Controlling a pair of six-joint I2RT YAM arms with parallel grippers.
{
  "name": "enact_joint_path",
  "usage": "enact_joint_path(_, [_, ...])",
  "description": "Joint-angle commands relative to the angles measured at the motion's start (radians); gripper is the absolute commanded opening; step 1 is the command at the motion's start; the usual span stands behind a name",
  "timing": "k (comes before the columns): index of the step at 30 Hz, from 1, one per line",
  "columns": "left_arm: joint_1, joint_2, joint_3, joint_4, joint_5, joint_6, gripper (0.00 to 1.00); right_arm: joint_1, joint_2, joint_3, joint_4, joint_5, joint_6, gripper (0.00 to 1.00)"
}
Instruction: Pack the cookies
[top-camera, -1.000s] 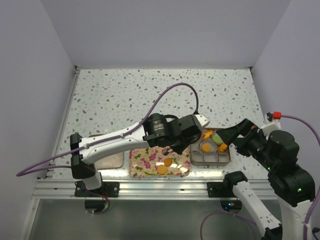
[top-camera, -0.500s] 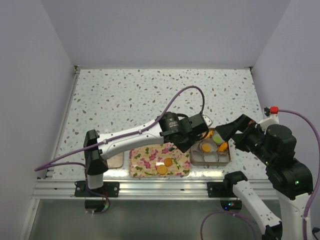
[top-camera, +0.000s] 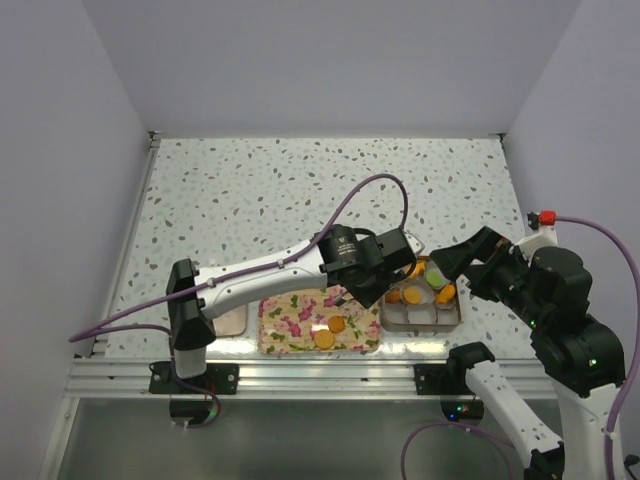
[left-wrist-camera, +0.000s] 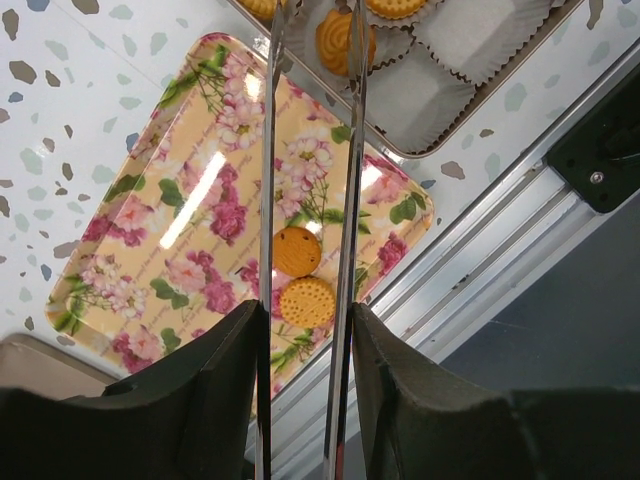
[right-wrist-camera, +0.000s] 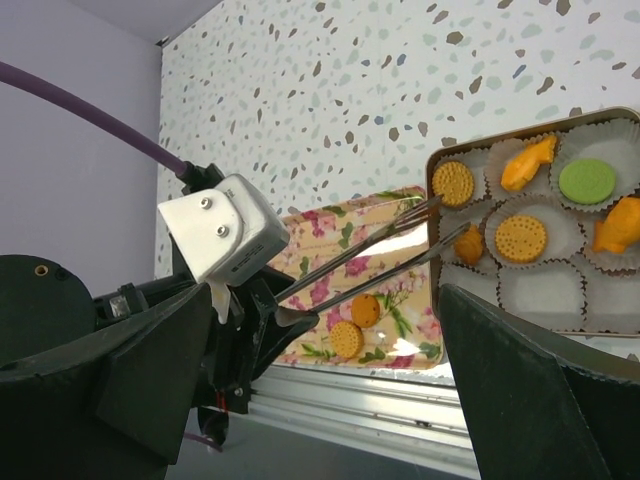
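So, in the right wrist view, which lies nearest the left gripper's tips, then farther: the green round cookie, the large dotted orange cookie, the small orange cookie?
1. Small orange cookie, beside the tips of the left gripper.
2. Large dotted orange cookie, just beyond it.
3. Green round cookie, farthest, upper right in view.

No readable text, label or number shows anywhere.

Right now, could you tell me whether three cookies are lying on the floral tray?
No, only two round orange cookies lie on the floral tray, next to each other near its edge by the rail.
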Motion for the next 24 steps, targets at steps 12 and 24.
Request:
enact_joint_path(12, [0.026,-0.347,-0.214,-0.106,-0.004,-0.116,0.47,0.001,-0.027,-0.003,0.012,-0.011,0.002,0.99])
enact_joint_path(24, [0.003,-0.517,-0.531,-0.012,0.098,-0.193,0.50,0.001,-0.050,-0.024,0.014,-0.034,0.040,0.99])
